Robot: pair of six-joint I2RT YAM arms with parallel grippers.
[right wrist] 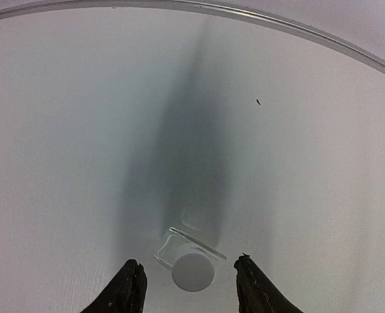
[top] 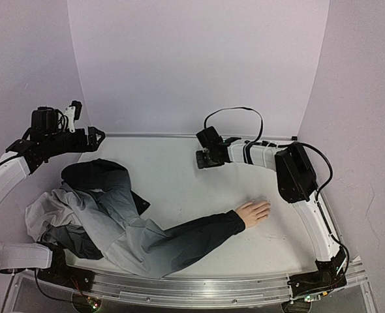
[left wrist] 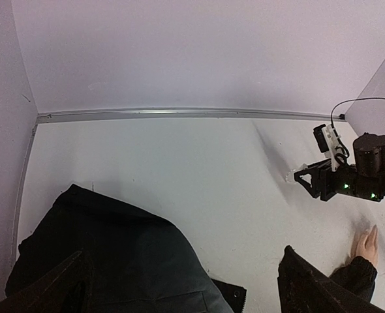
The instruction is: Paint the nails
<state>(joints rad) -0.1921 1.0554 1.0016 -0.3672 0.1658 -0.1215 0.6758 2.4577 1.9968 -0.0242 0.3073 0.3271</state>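
My right jaws hang low over the far middle of the tabletop. They stand apart, one dark finger on each side of a small bottle with a round white cap. My right wrist view shows a sliver of bare surface between the cap and each finger, so nothing is gripped. Only that view shows the bottle plainly. From above my own wrist covers it, and from my left wrist it is no more than a pale speck at the tips of the right jaws.

My left jaws are raised at the far left and spread wide, with nothing between them. Their view looks across a dark, crumpled jacket toward my right arm.

The mannequin hand lies flat on the tabletop, right of centre and nearer than the bottle, well apart from both pairs of jaws. Its fingers are together and point right and slightly far. The nails sit at those fingertips, too small in any view to judge their colour. The top view shows the whole hand and the dark sleeve running back left into the heaped jacket. My left wrist catches the whole hand and its cuff, and my right wrist does not see it.
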